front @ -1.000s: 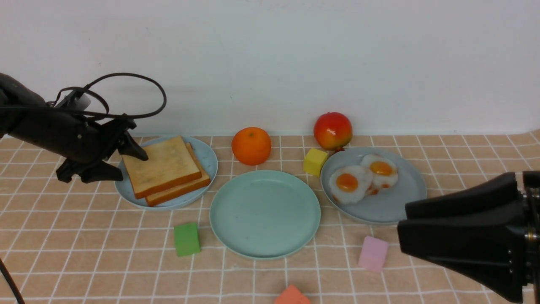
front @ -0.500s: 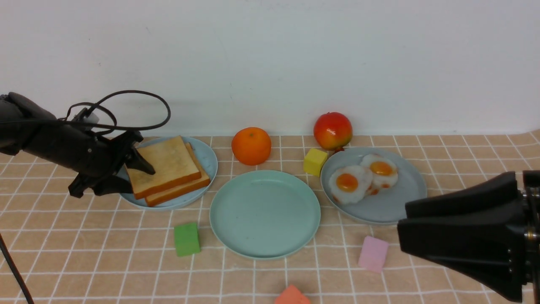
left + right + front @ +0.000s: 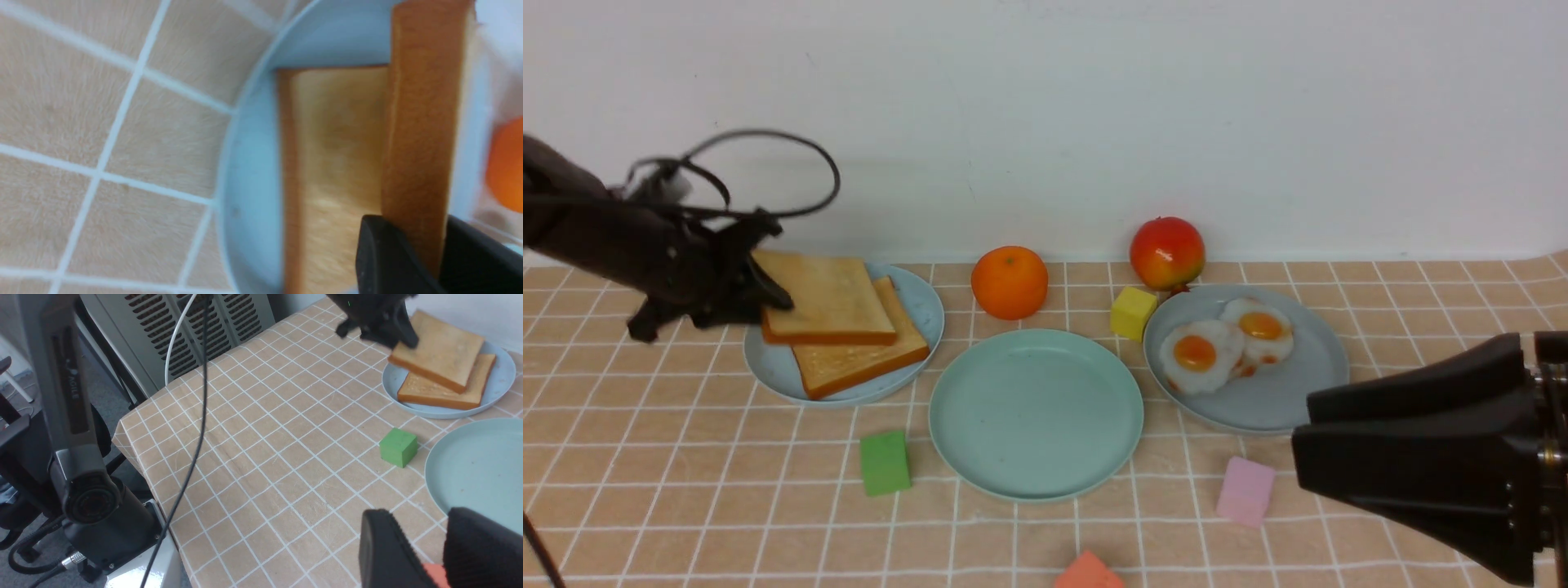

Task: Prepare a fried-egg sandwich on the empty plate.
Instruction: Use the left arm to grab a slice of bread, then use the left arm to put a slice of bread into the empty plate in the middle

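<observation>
Precariously, jaws of the left gripper (image 3: 768, 300) pinch one edge of the upper square golden toast slice (image 3: 829, 300); it may sag and slip. Jaws of the right gripper (image 3: 443, 535) gape empty.

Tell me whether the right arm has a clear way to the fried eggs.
Probably yes. The right gripper, jaws open and empty, hangs near the grey-blue plate, and the fried eggs lie uncovered. Only the pink block sits nearby; the left gripper, holding the top toast slice, is far off.
</observation>
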